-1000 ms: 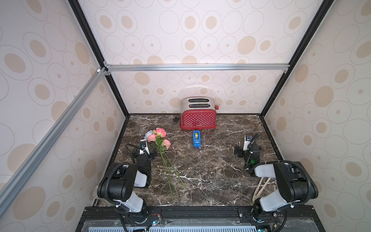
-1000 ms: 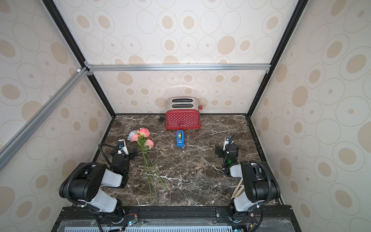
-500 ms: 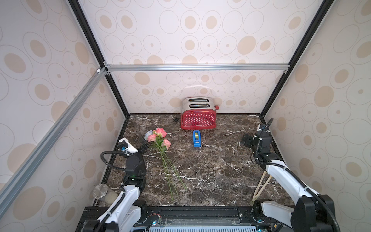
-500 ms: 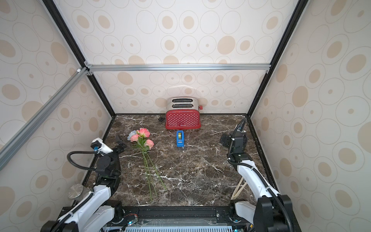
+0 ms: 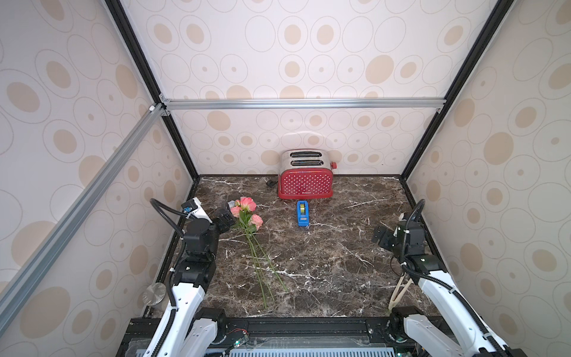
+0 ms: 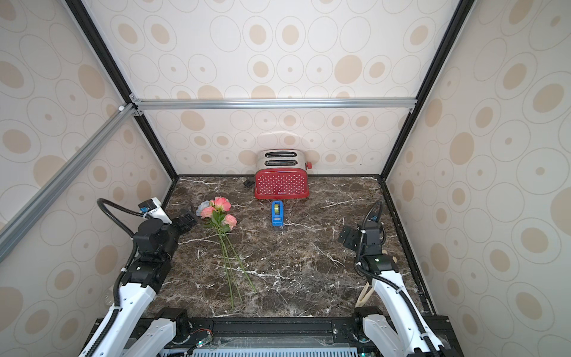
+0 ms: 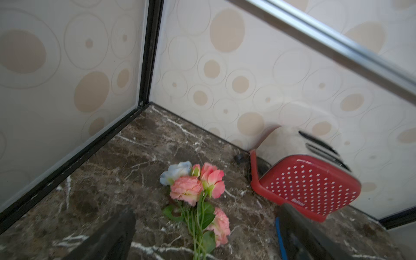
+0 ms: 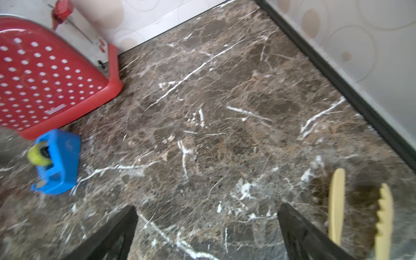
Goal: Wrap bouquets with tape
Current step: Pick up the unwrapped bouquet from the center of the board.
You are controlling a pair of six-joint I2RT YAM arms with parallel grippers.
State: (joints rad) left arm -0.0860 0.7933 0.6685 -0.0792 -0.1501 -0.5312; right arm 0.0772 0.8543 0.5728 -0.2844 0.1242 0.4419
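The bouquets are one bunch (image 5: 247,213) (image 6: 220,212) of pink blooms and a pale blue rose, lying on the marble table (image 5: 324,262) at the left, thin green stems trailing toward the front. My left gripper (image 5: 224,221) (image 6: 185,219) hovers open just left of the blooms. In its wrist view the flowers (image 7: 195,191) lie between and beyond the open left gripper (image 7: 208,211). The tape (image 5: 302,213) (image 6: 277,214) (image 8: 56,162), a yellowish roll in a blue dispenser, stands mid-table. My right gripper (image 5: 381,236) (image 6: 347,236) (image 8: 207,209) hangs open and empty at the right.
A red polka-dot toaster (image 5: 305,182) (image 6: 281,184) (image 7: 308,186) (image 8: 45,85) stands against the back wall, just behind the tape. Wooden tongs (image 5: 400,290) (image 8: 336,202) lie at the right front under the right arm. Patterned walls close in three sides.
Both arms have unfolded from a tucked pose at the front and now reach out over the table. The left gripper has risen beside the blooms. Flowers and tape have not moved.
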